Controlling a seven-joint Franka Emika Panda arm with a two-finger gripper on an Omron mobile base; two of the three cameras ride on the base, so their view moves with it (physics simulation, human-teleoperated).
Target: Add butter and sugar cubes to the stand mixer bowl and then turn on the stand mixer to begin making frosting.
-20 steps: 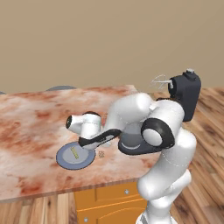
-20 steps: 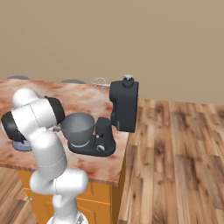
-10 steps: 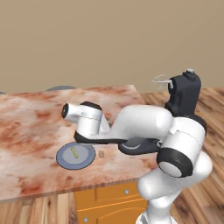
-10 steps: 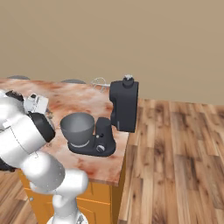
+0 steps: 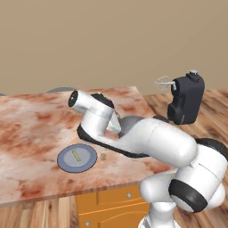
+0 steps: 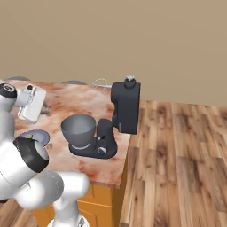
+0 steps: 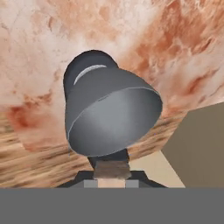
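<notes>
Tool (image 7: 111,176) was closed on a tan sugar cube (image 7: 111,169), left of the stand mixer bowl (image 7: 111,116), not yet over it, bowl mouth at 12 o'clock from the tips. Step in hand, judged: carrying the cube over. Next: centre over the mouth, then release. Butter (image 5: 76,156) lay on the plate (image 5: 66,164); second sugar cube (image 5: 103,156) sat at the plate's 3 o'clock on the tabletop (image 5: 31,124).
</notes>
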